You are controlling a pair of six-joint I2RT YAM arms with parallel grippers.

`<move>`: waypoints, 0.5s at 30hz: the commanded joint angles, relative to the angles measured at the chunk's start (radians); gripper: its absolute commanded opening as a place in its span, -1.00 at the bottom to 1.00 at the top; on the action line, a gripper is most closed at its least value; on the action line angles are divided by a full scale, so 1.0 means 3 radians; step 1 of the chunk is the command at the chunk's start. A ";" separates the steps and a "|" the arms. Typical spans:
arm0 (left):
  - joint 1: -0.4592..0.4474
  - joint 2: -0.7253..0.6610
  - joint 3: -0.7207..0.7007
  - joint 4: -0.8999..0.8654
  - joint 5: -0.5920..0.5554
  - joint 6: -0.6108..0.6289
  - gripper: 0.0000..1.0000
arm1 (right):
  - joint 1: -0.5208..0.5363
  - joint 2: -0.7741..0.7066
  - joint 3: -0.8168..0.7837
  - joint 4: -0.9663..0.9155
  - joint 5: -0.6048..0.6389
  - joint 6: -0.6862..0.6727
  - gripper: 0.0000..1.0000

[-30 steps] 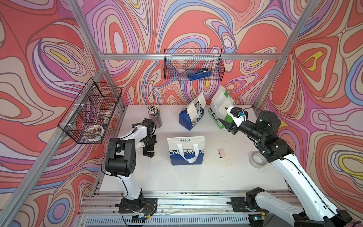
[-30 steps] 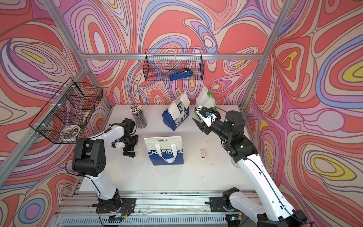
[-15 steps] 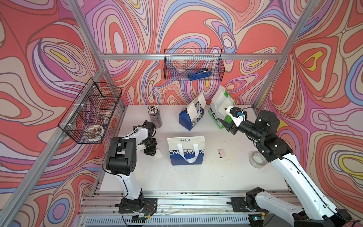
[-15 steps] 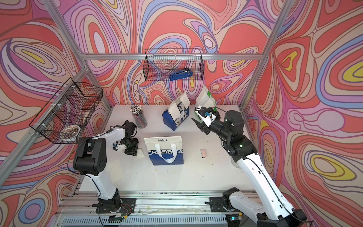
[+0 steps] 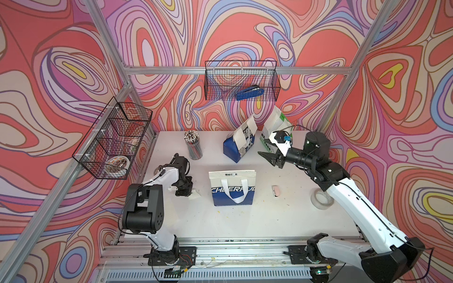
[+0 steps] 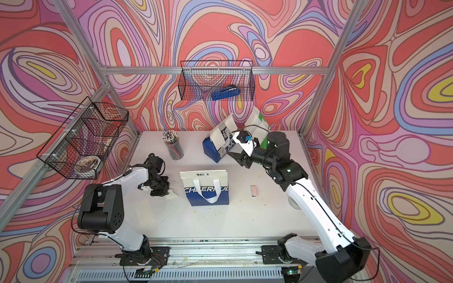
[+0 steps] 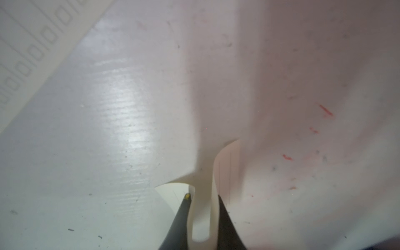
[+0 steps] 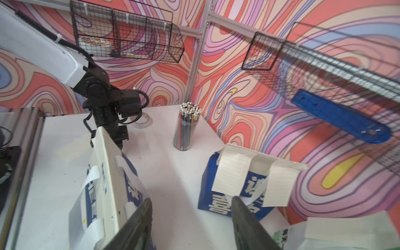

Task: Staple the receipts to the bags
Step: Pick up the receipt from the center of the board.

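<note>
The "CHEERFUL" bag (image 5: 232, 188) (image 6: 206, 188) (image 8: 104, 173) stands mid-table. Behind it are the blue bag with Chinese characters (image 5: 239, 144) (image 6: 218, 149) and the green-white bag (image 5: 272, 127) (image 6: 257, 122). Two lined receipts (image 8: 231, 173) hang over the blue bag's top. My left gripper (image 5: 185, 191) (image 6: 159, 190) (image 7: 203, 196) is down at the table, left of the CHEERFUL bag. It is shut on a buckled white receipt (image 7: 202, 216) (image 5: 195, 193). My right gripper (image 5: 268, 156) (image 6: 236, 156) (image 8: 192, 199) hovers open and holds nothing, between the two rear bags.
A blue stapler (image 5: 250, 93) (image 8: 339, 121) lies in the back wire basket. A pencil cup (image 5: 193, 144), a small pink item (image 5: 275, 191) and a tape roll (image 5: 321, 198) are on the table. Another printed slip (image 7: 32, 47) lies flat near my left gripper.
My left gripper has closed from wide open onto the receipt and shifted slightly along the table. The right arm has moved a little to the left.
</note>
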 commanded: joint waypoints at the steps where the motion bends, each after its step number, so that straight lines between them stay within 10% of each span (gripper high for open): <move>1: 0.0087 -0.0353 -0.0001 -0.0006 0.0083 0.0311 -0.60 | 0.0081 0.0099 0.0122 -0.0042 -0.0325 0.0203 0.20; 8: 0.0104 -0.0923 0.0377 -0.0065 0.0181 0.0823 -0.54 | 0.0276 0.0568 0.0571 -0.0214 -0.0190 0.0505 0.22; 15: 0.0023 -0.1156 0.0406 0.0699 0.0684 0.0896 -0.57 | 0.0513 0.0962 0.0682 0.0582 0.0341 0.2593 0.15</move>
